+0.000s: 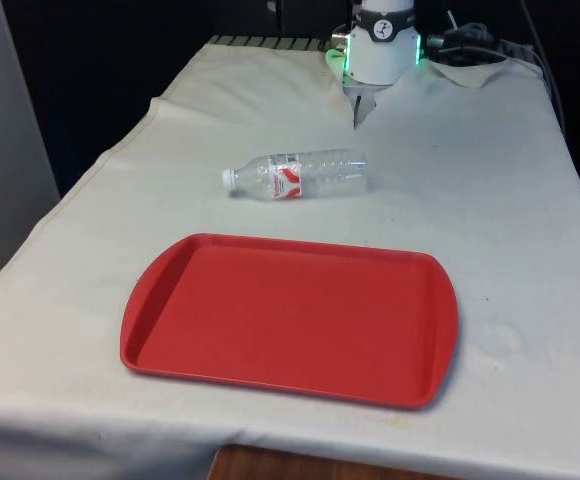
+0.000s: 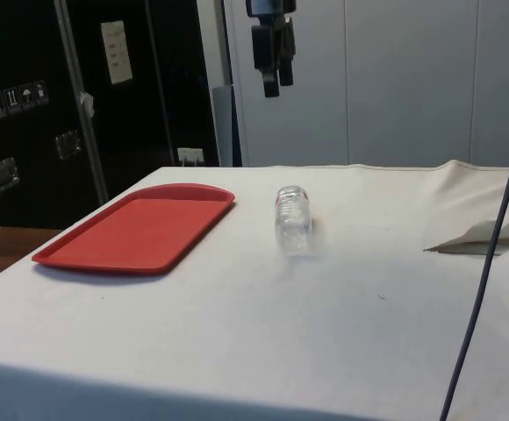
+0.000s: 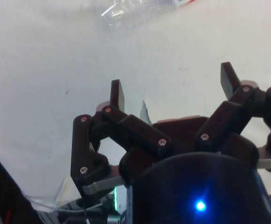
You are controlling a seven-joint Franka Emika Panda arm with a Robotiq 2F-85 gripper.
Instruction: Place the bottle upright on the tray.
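On the white tablecloth (image 1: 490, 200), a clear plastic water bottle (image 1: 297, 175) lies on its side, just beyond the red tray (image 1: 290, 315).
High above, the black gripper (image 2: 272, 83) hangs empty, fingers (image 3: 118, 94) spread wide.

The robot's base (image 1: 382, 45) is a white rounded cylinder with a black band near its top and a green glow at both sides of its foot. Grey and black cables (image 1: 475, 45) lie bundled just beside it. The gripper (image 3: 173, 91) is black throughout: two flat, rectangular fingertips (image 3: 117, 93), each carried on jointed linkage bars fastened with small silvery screws (image 3: 161, 142) at the pivots. Behind the linkages sits a rounded black housing (image 3: 191, 186). From the side the gripper (image 2: 274, 85) hangs as a dark, narrow block with two short prongs.
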